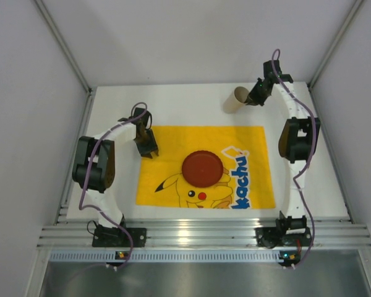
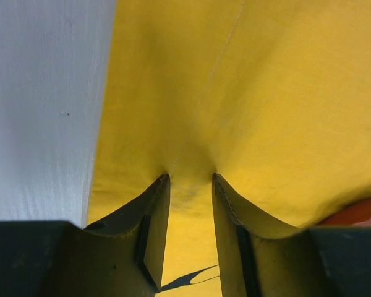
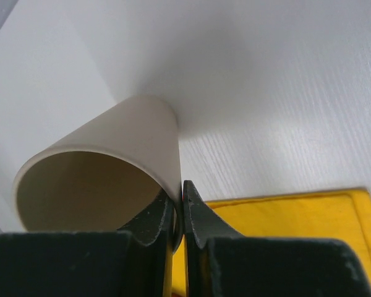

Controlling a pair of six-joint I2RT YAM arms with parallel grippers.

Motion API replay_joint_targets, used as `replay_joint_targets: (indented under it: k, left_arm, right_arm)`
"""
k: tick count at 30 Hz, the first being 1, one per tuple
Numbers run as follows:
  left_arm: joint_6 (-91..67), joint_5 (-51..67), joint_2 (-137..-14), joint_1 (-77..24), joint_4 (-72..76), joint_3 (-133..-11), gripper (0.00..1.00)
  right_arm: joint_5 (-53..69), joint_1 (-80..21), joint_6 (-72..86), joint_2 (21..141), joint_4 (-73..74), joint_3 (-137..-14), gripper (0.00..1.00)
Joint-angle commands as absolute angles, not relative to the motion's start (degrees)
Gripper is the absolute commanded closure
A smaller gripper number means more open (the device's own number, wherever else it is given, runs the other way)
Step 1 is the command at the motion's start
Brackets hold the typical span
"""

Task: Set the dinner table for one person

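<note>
A beige cup (image 1: 238, 99) stands upright at the far right of the white dinner table (image 1: 185, 105). My right gripper (image 1: 258, 96) is shut on its wall; in the right wrist view one finger is inside the cup (image 3: 99, 167) and one outside, the gripper (image 3: 180, 185) pinching the rim. A red plate (image 1: 203, 167) sits in the middle of the yellow Pikachu cloth (image 1: 167, 142). My left gripper (image 1: 147, 150) stands on the cloth's far left corner. In the left wrist view the gripper (image 2: 190, 179) is open, its tips pressing into the puckered cloth (image 2: 266, 93).
The cloth covers the middle of the table; bare white table (image 2: 37, 93) shows to its left and beyond it (image 3: 284, 93). The plate's edge (image 2: 358, 213) shows at the right of the left wrist view. Grey walls enclose the table on three sides.
</note>
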State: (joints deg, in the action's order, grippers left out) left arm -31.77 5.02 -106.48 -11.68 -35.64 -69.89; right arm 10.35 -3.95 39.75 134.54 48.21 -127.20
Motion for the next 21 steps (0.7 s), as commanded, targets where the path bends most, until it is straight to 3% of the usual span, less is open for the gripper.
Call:
replay_joint_targets:
  k: [1, 9, 13, 21]
  left_arm:
    - [-31.1, 4.7, -107.1, -11.5, -35.2, -72.0, 0.62]
    - [-25.9, 2.1, -106.3, -19.2, -46.9, -92.4, 0.54]
    - [-25.0, 1.1, -111.7, -26.4, -53.3, -113.9, 0.52]
    - [-28.1, 1.5, -110.8, -33.8, -50.9, -116.5, 0.52]
  right_arm:
    - [9.7, -5.0, 38.3, 130.5, 47.1, -129.5, 1.00]
    - [6.8, -9.0, 32.6, 120.3, 54.7, -129.2, 1.00]
    - [4.1, -14.7, 29.6, 114.5, 58.8, -124.8, 1.00]
    - [4.0, -27.0, 28.1, 104.5, 62.8, -106.8, 1.00]
